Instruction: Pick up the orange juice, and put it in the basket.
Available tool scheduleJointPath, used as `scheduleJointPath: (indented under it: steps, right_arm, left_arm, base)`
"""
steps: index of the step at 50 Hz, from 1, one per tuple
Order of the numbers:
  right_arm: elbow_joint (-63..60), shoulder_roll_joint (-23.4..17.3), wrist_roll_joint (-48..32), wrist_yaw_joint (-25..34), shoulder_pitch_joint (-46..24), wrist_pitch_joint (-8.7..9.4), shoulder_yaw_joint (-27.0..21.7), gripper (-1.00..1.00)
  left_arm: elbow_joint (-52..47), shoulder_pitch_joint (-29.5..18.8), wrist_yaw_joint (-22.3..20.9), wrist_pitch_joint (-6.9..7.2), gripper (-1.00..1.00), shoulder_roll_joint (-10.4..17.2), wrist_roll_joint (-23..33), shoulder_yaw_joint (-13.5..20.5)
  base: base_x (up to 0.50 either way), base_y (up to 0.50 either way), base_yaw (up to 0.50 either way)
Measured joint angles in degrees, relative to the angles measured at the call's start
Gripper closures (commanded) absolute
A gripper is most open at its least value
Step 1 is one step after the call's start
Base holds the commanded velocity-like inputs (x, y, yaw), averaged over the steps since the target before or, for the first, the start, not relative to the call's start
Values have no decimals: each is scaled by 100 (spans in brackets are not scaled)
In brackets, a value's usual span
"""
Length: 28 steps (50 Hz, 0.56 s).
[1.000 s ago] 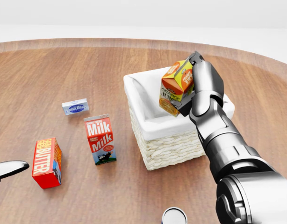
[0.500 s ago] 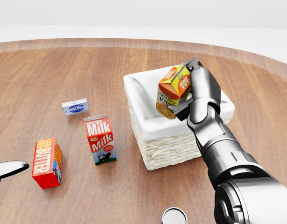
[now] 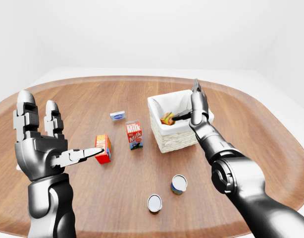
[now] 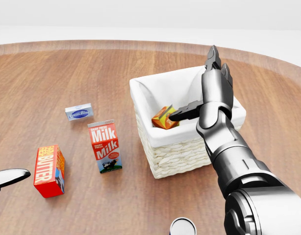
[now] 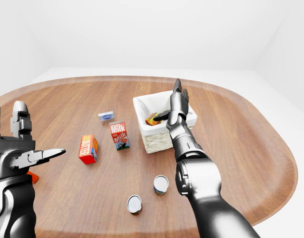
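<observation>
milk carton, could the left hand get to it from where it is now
Probably yes. The left hand is open and holds nothing, and the milk carton stands upright on bare wood, apart from the butter box and the basket.

Most of the orange juice (image 4: pixel 164 117) sits hidden below the basket (image 4: pixel 172 147) rim, and a finger of the right hand (image 4: pixel 209 100) crosses it. In the head view, the left hand (image 4: pixel 8 177) and a can (image 4: pixel 183 227) are cut by the frame's edges. The print on the small blue-and-white box (image 4: pixel 78 112) is too small to read.
</observation>
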Motion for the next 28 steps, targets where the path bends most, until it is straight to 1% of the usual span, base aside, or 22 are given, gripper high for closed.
scheduleJointPath:
  steps: [28]
  right_arm:
    - [-11,-68,4,-9,-99,20,23,-100]
  left_arm:
    - [0,0,0,0,-100,0,0,0]
  base:
    - [0,0,0]
